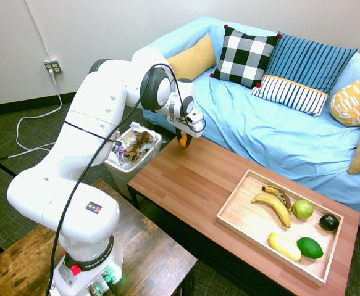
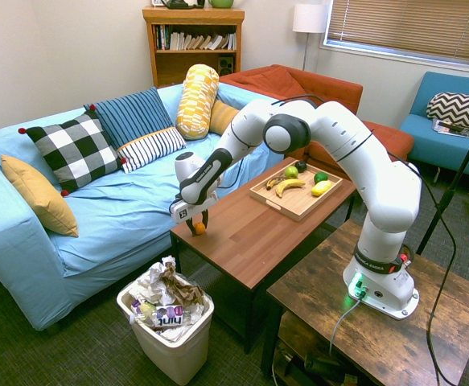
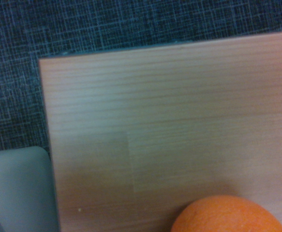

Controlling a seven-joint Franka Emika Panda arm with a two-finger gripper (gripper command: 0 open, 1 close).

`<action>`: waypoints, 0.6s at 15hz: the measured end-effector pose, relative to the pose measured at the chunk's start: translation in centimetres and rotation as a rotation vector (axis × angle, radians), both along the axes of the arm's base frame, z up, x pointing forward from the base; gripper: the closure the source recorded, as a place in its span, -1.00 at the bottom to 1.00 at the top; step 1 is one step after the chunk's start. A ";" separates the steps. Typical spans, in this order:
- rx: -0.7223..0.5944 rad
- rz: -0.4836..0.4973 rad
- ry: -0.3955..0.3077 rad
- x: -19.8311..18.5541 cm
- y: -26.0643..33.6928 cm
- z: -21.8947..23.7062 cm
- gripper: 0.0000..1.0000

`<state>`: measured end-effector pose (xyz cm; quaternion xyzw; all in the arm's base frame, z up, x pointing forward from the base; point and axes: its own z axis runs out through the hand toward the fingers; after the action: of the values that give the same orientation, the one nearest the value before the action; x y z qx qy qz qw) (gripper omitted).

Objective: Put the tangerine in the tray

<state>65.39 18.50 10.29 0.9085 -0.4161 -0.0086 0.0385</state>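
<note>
At the table's (image 1: 186, 185) end near one bin (image 2: 166, 338), the fingers (image 1: 178, 133) hold one tangerine (image 1: 183, 142); the tray (image 1: 241, 216) carries two bananas (image 1: 272, 206), one apple (image 1: 302, 209), one avocado (image 1: 329, 222), one lime (image 1: 310, 248), one lemon (image 1: 284, 246)

Two opposed exteriors, one close-up
</note>
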 end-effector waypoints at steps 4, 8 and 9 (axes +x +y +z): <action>-0.026 -0.037 -0.034 1.1 -2.8 4.8 1.00; -0.043 -0.152 -0.080 0.0 -9.8 12.1 1.00; -0.047 -0.194 -0.086 -0.6 -12.5 13.5 1.00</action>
<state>64.81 6.00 23.74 0.8623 -0.5034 0.0363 0.0407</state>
